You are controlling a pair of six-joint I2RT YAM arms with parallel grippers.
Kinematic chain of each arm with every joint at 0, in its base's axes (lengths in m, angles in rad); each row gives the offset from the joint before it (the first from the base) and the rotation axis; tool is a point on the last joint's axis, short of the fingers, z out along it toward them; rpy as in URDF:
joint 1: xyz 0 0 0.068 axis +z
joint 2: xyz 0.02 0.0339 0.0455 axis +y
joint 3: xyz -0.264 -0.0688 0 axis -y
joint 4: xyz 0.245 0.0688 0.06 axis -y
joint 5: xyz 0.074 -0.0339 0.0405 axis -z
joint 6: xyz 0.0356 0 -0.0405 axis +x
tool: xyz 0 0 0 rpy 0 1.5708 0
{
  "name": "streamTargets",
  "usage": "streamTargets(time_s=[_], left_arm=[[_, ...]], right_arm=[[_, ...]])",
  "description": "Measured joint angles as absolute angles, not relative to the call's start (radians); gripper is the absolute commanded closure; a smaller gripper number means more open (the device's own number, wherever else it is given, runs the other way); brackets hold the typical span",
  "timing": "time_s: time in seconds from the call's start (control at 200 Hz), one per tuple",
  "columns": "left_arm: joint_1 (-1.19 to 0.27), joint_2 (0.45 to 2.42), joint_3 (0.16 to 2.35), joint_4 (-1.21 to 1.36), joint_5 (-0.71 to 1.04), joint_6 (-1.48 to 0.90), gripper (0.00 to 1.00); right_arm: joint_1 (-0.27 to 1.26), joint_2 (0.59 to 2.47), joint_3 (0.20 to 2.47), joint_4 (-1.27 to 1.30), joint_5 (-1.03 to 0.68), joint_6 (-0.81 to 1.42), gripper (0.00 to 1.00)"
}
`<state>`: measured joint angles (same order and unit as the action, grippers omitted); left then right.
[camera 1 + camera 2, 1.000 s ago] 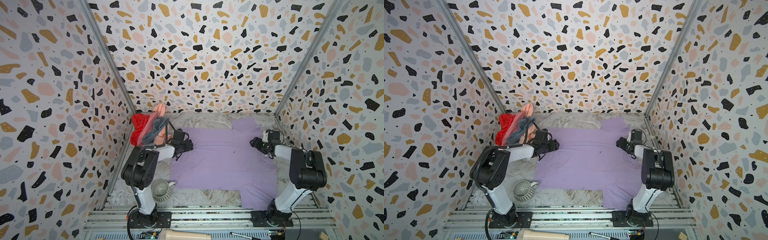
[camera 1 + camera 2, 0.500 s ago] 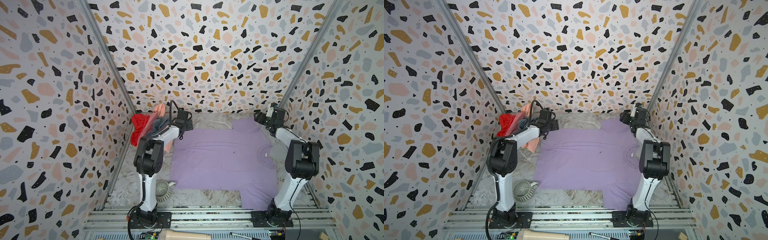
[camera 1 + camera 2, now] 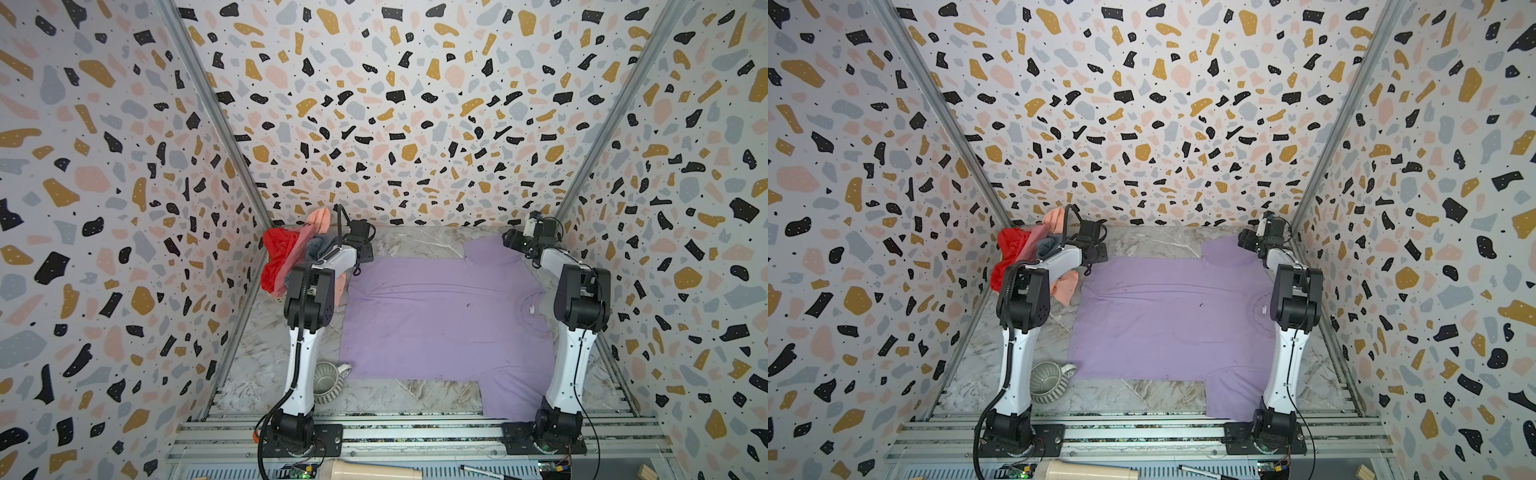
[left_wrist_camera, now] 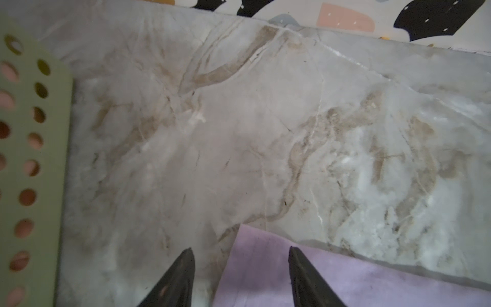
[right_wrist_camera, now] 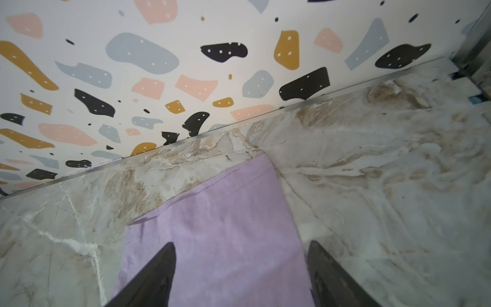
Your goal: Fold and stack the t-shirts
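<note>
Low in both top views, left of centre, a ribbed mug (image 3: 326,382) stands on the marble table (image 3: 415,392), just beside the near hem corner of the lilac t-shirt (image 3: 436,320). That shirt lies spread flat across the middle, its white neck label (image 3: 531,308) at the right by the right arm. Further up, the left gripper (image 4: 240,252) hovers with jaws parted and nothing held, straddling the shirt's far left corner. The right gripper (image 5: 241,245), jaws likewise released, sits over the far sleeve. At the table's upper left the red t-shirt (image 3: 278,257), dusty pink t-shirt (image 3: 300,245), grey-blue t-shirt (image 3: 322,246) and peach t-shirt (image 3: 321,218) lie heaped against the wall
</note>
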<state>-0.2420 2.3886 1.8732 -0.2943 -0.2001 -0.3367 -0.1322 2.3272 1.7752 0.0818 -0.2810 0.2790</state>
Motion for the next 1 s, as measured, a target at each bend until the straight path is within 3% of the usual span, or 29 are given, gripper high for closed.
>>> streamTargets(time_s=[0.095,0.245,0.325,0.756,0.946,1.001], left_arm=[[-0.242,2.405,1.882,-0.297,-0.191,-0.341,0.56],[-0.242,2.411,1.882,-0.283,-0.163,-0.353,0.83],[-0.242,2.411,1.877,-0.267,-0.139,-0.356,0.91],[-0.242,2.34,1.701,-0.08,-0.068,-0.383,0.99],[-0.242,2.334,1.689,-0.068,-0.051,-0.389,1.0],[-0.242,2.334,1.688,-0.067,-0.046,-0.389,1.0]], right_arm=[[-0.136,2.364,1.834,0.061,-0.276,0.271,0.22],[-0.139,2.424,1.914,0.048,-0.274,0.263,0.22],[-0.141,2.456,1.948,0.037,-0.278,0.261,0.22],[-0.146,2.683,2.282,-0.12,-0.342,0.235,0.23],[-0.139,2.685,2.308,-0.194,-0.344,0.186,0.29],[-0.134,2.686,2.313,-0.211,-0.347,0.159,0.36]])
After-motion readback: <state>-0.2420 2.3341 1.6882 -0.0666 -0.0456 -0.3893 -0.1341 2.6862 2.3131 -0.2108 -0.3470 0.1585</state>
